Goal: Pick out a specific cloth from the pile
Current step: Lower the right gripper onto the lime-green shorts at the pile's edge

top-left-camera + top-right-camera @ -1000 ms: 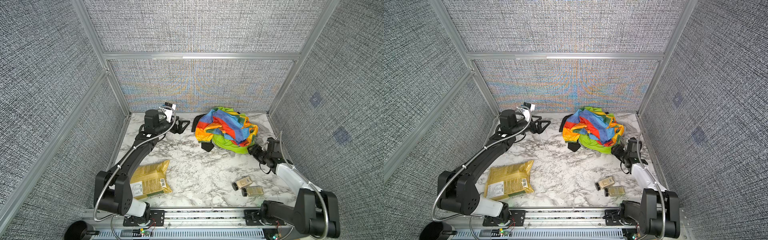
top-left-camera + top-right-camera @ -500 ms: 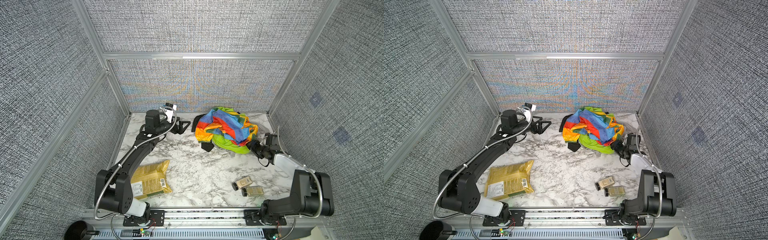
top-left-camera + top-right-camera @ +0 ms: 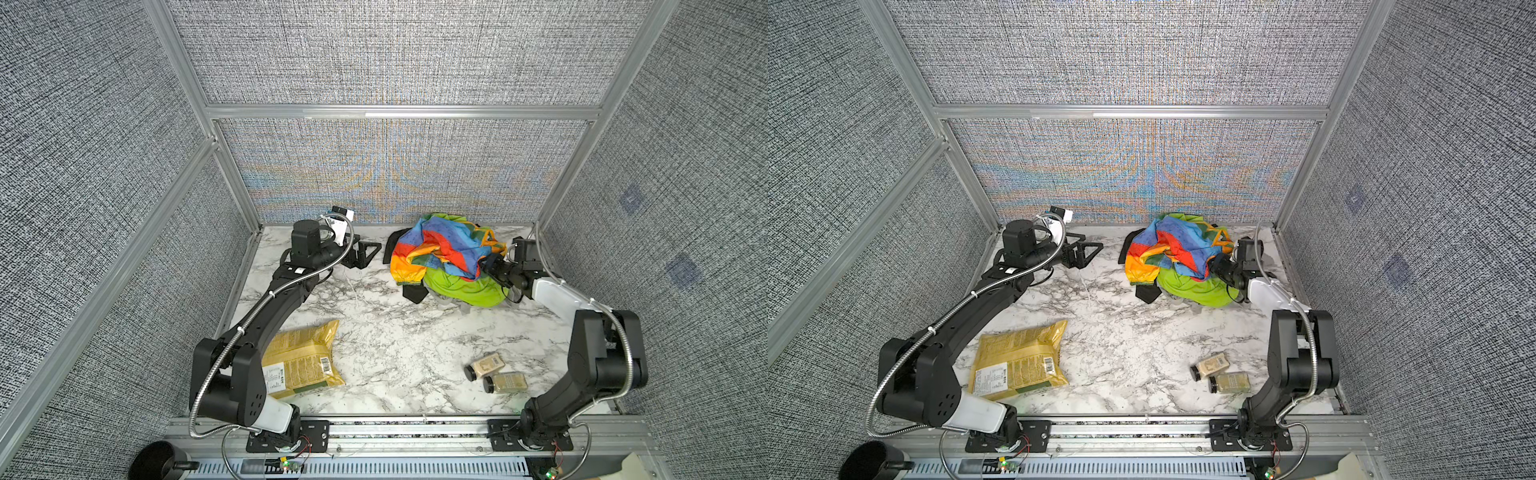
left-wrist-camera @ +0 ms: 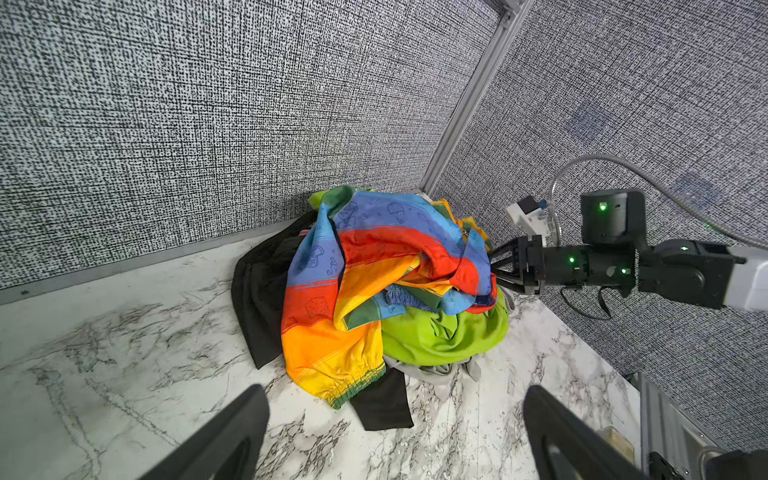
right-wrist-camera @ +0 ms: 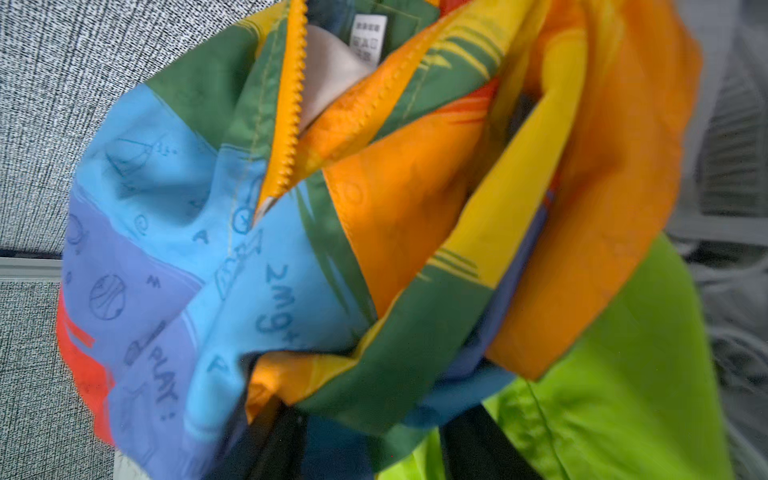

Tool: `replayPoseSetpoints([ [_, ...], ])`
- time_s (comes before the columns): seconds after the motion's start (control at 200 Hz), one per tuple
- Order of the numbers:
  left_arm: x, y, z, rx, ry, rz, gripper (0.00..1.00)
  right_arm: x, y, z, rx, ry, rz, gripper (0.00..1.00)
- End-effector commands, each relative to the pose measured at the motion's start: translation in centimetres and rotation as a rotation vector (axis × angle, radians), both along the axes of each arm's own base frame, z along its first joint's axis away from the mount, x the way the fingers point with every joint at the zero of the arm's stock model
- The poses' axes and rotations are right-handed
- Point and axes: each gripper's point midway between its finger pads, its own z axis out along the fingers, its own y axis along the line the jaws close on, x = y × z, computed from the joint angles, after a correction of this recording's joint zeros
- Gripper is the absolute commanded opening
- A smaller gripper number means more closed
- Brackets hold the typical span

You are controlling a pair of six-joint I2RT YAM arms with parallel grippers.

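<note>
Reading the worktop (image 3: 386,332) as a clock face in a top view, twelve at the back wall: the left tool (image 3: 368,253) hovers near eleven o'clock, and its wrist view shows its fingers (image 4: 232,436) spread wide with nothing between them, so it is released and empty; a yellow pouch (image 3: 301,361) lies flat near eight o'clock; the pile (image 3: 446,257) sits near one o'clock, with the rainbow-blocked garment (image 3: 440,245) draped over its top and a black garment (image 3: 413,293) poking out at the pile's seven o'clock; the cloth (image 3: 461,289), lime green, lies at the pile's five o'clock edge, partly under the rainbow one; the right tool (image 3: 492,270) is pressed into the pile's three o'clock side, where rainbow and lime fabric meet; its wrist view is filled with folds, so I cannot tell whether it is clenched, or on which garment; two small jars (image 3: 486,365) lie near five o'clock. By my reading the task is at the grasp; nothing is separated yet; securing the lime fabric alone and drawing it clear of the heap are left.
</note>
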Motion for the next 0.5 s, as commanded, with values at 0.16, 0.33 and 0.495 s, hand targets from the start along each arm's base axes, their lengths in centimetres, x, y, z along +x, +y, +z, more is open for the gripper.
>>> replayPoseSetpoints([
  [0.16, 0.0, 0.1, 1.1, 0.002, -0.043, 0.007, 0.99, 4.3, 2.4, 2.5, -0.066, -0.1, -0.006, 0.55],
  [0.33, 0.0, 0.1, 1.1, 0.0, -0.039, 0.004, 0.99, 5.9, 3.9, -1.6, -0.083, -0.013, 0.028, 0.65],
  [0.495, 0.0, 0.2, 1.2, 0.001, -0.042, 0.008, 0.99, 5.1, 3.7, -5.0, -0.093, 0.048, 0.022, 0.71],
])
